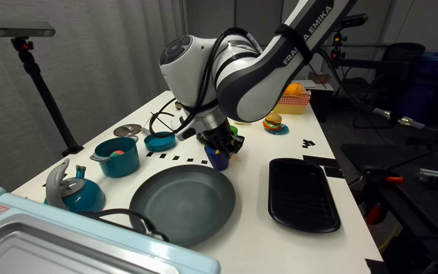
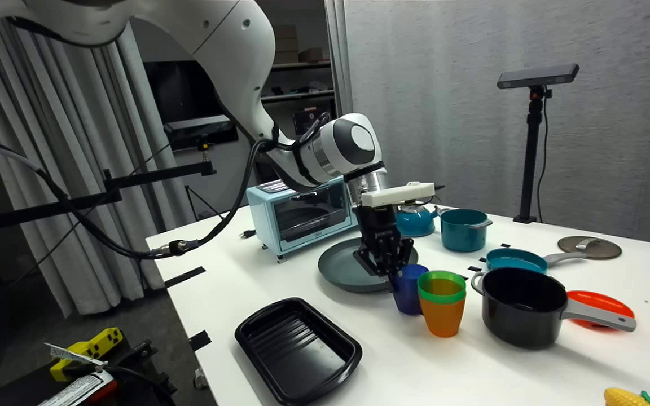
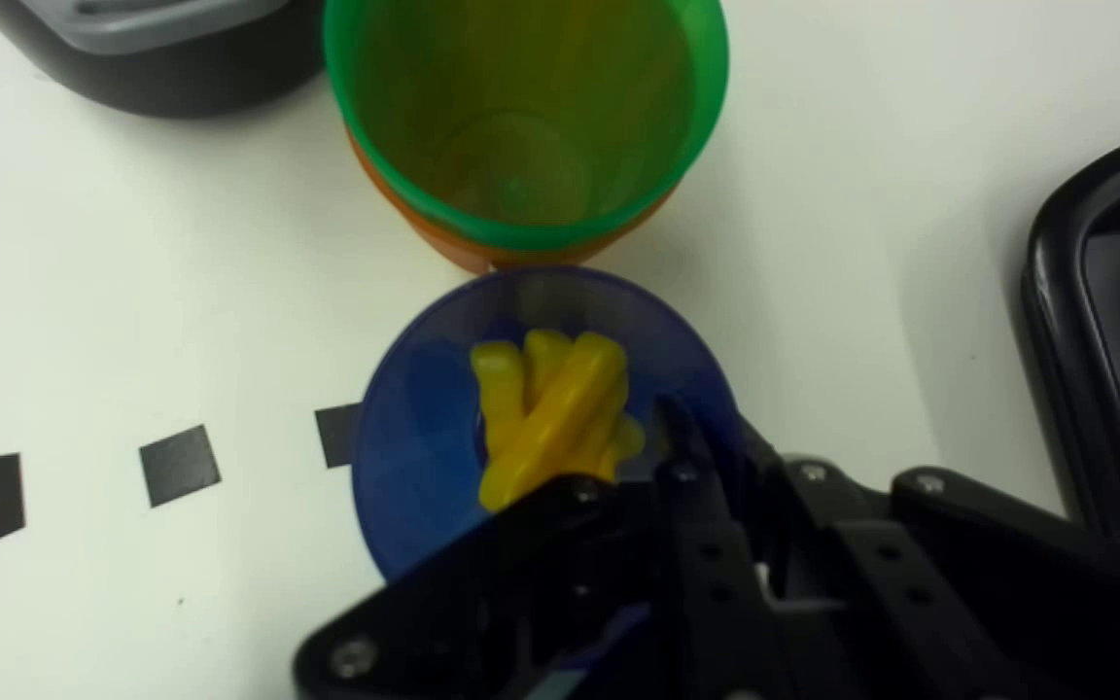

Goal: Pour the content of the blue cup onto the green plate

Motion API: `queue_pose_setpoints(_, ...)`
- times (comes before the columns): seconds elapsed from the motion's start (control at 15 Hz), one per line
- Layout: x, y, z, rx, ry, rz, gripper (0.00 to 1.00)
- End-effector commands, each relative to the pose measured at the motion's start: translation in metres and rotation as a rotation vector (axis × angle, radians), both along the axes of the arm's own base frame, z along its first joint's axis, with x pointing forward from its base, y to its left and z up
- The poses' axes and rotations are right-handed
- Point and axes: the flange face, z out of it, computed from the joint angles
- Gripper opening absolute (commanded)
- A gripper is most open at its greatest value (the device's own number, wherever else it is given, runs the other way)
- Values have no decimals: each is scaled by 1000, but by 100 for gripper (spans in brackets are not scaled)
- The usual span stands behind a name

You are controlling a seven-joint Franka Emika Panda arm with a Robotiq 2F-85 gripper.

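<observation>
Jaws clamped on wall of blue cup [image 3: 419,437], one inside, one outside; yellow pieces [image 3: 548,423] within, beside inner jaw.

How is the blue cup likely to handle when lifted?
The blue cup looks like thin-walled plastic, so it is probably light and slightly flexible. The gripper appears to pinch just one side of it, so the cup may tilt when raised. The yellow pieces lie loose inside and could shift then.
</observation>
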Motion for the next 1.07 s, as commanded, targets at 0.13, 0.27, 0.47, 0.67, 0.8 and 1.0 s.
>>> queue_pose_setpoints(0.13,1,0,0,0,1,0,7)
queue_pose_setpoints(0.27,1,0,0,0,1,0,7)
queue_pose_setpoints(0.47,1,0,0,-1,0,0,2)
queue_pose_setpoints(0.67,1,-1,0,-8,-4,9,2)
queue_pose_setpoints(0.8,1,-1,1,-17,0,21,2)
queue_pose_setpoints(1.0,2,-2,1,-26,-7,31,2)
